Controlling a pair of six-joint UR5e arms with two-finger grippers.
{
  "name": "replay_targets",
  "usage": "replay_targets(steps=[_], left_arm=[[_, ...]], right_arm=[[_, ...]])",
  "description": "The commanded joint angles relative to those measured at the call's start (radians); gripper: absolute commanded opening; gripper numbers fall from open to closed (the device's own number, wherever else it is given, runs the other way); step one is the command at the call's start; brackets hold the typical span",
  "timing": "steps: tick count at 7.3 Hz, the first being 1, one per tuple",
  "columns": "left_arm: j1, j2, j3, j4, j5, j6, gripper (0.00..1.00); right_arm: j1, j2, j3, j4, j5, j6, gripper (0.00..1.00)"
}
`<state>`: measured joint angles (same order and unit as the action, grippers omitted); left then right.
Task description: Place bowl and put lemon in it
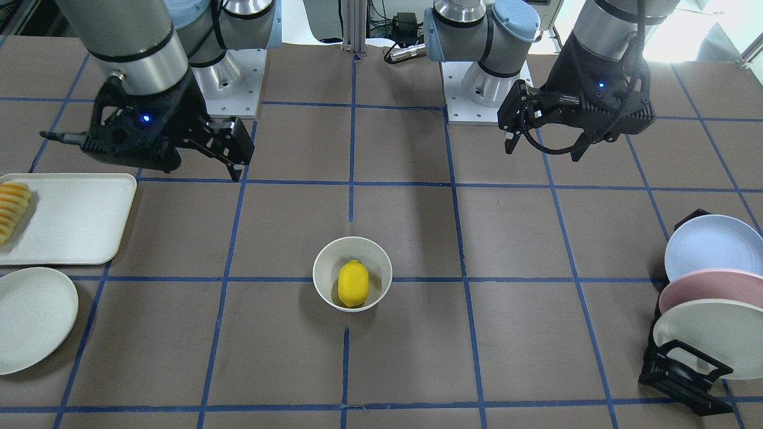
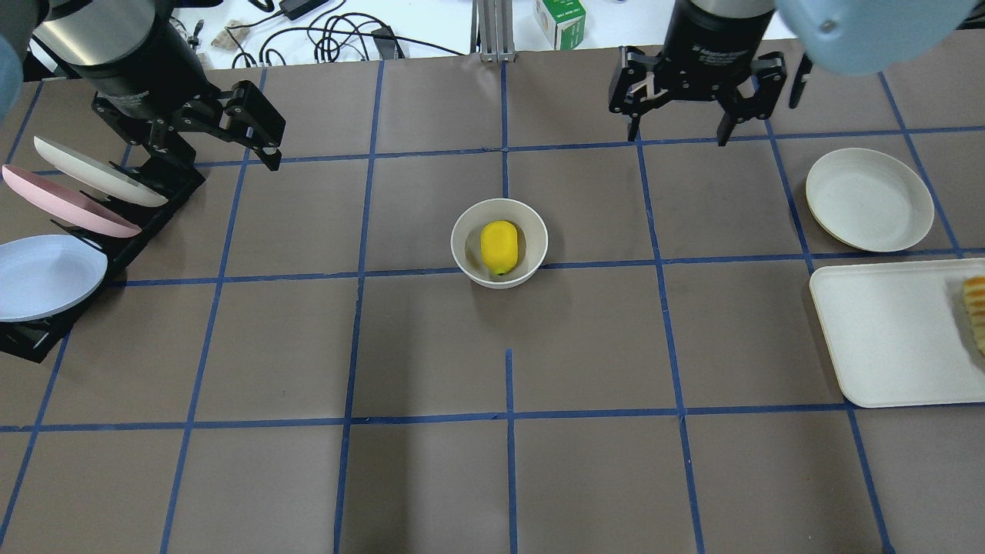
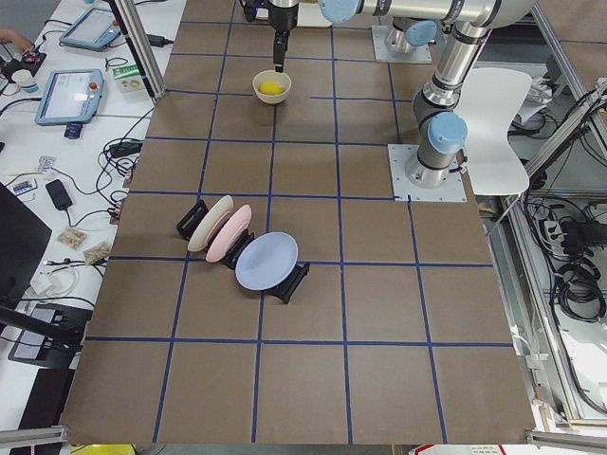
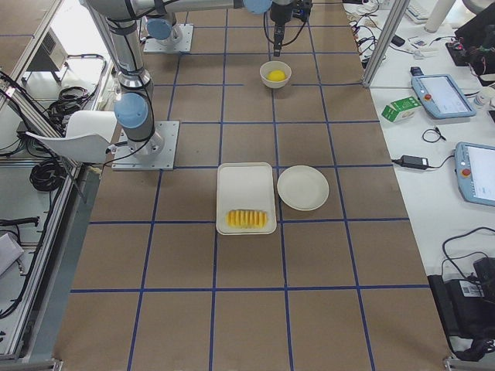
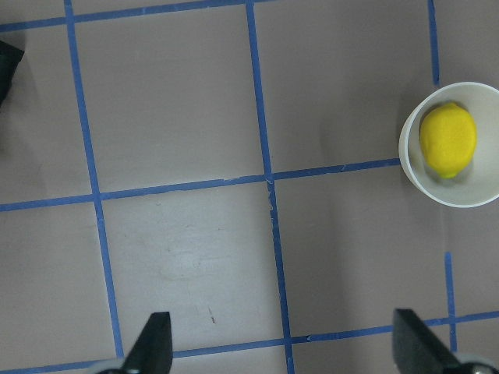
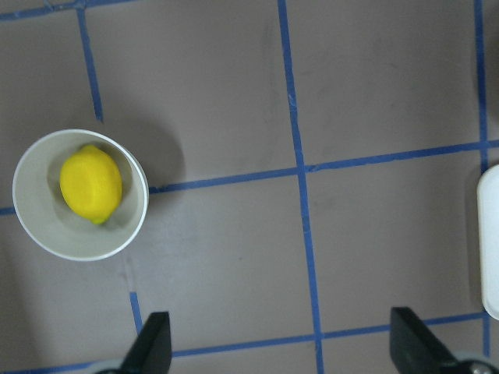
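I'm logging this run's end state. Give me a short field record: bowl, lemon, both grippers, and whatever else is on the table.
bowl: upright on the table, near its centre
lemon: lying inside the bowl
left gripper: jaws open, empty, raised away from the bowl
right gripper: jaws open, empty, raised away from the bowl
task state: appears done
other items: flat plate; tray holding sliced food; plate rack with three plates

bright yellow lemon (image 2: 499, 245), glossy off-white bowl (image 2: 467, 250), brown blue-gridded table (image 2: 431, 346).
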<state>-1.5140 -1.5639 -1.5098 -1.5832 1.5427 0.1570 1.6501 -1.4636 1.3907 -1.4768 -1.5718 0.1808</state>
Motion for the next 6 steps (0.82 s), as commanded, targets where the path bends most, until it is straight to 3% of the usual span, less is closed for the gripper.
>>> replay_targets(steps=[1,5,6], left_arm=[[-0.002,0.001,-0.003,-0.003,0.004,-0.001,1.00],[-0.002,0.013,0.000,-0.030,0.036,-0.033,1.00],[0.001,0.012,0.003,-0.031,0.021,-0.034,1.00]], right_arm=[[-0.013,-0.084,0.023,0.085,0.013,-0.058,1.00],[-0.013,-0.113,0.077,0.070,0.012,-0.121,1.00],[-0.019,-0.107,0.079,0.011,0.013,-0.133,1.00]])
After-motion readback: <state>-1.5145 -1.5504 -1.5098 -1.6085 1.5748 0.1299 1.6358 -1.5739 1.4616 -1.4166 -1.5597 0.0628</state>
